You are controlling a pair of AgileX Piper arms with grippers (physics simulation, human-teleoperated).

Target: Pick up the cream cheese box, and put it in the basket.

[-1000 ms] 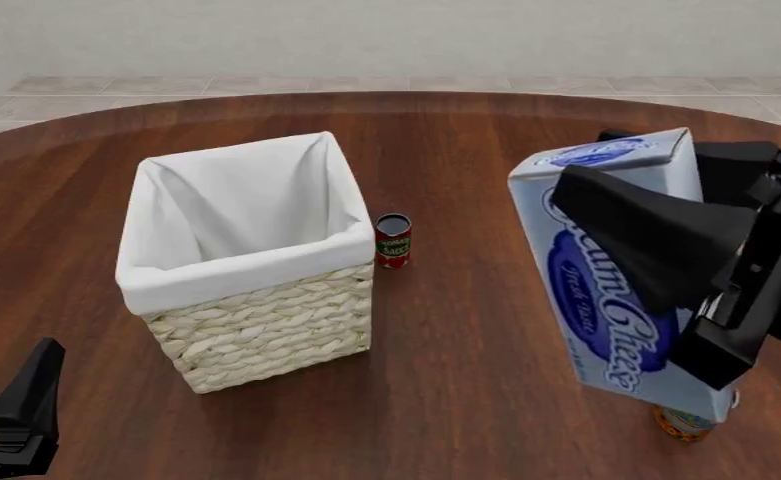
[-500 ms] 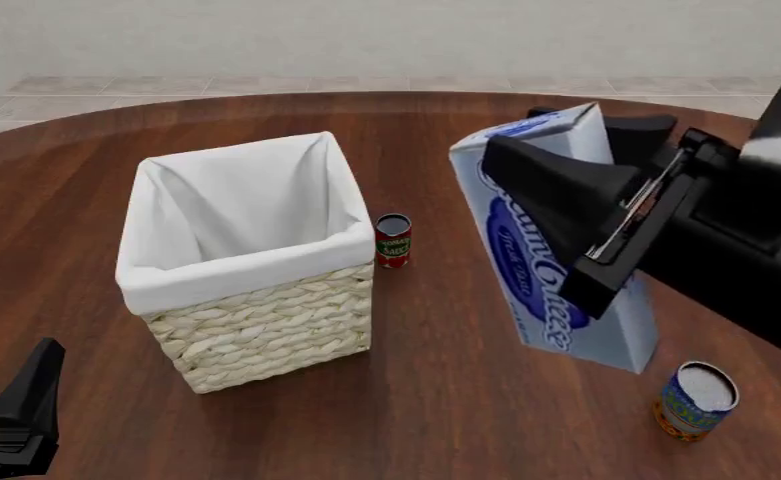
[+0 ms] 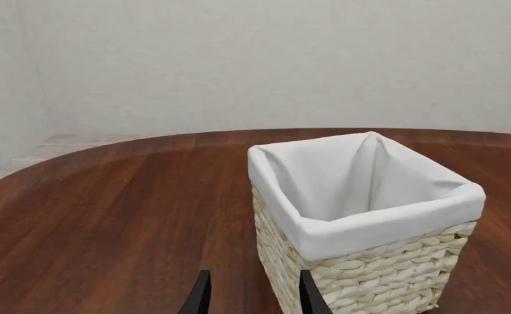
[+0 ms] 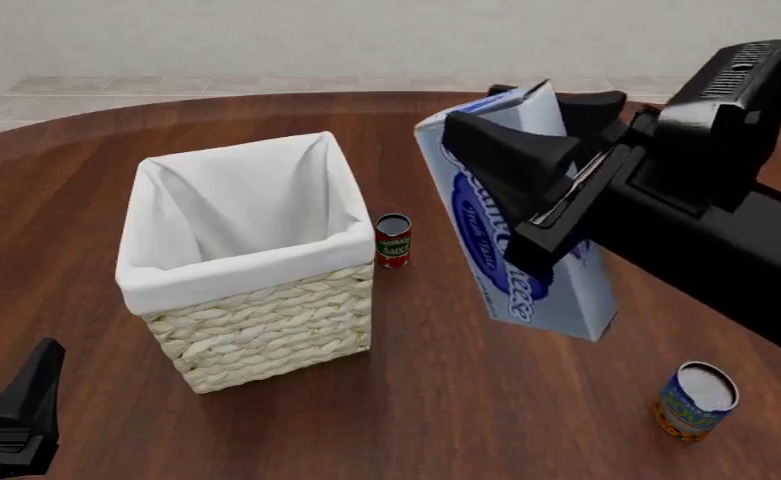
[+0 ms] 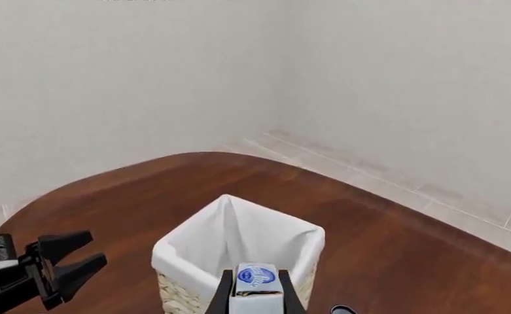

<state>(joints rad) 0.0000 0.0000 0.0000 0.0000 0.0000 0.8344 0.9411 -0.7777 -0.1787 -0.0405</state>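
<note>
The right gripper (image 4: pixel 550 165) is clamped on the cream cheese box (image 4: pixel 513 215) and holds it in the air, tilted, to the right of the basket (image 4: pixel 259 300) and apart from it. On the box face I see a dark blue oval with white script, but the black finger (image 4: pixel 517 160) covers the middle of it, so I can read only some letters, not whole words. In the right wrist view only the top end of the box shows, with a small blue oval whose text is too small to read.

A small red can (image 4: pixel 393 240) stands just right of the basket; its green label is not legible. A blue-and-orange can (image 4: pixel 694 400) stands at the near right on the table (image 4: pixel 430 400).

The left gripper (image 4: pixel 17 415) sits at the near left, half cut off by the frame; its two fingertips (image 3: pixel 201 297) stand apart with nothing between them.
</note>
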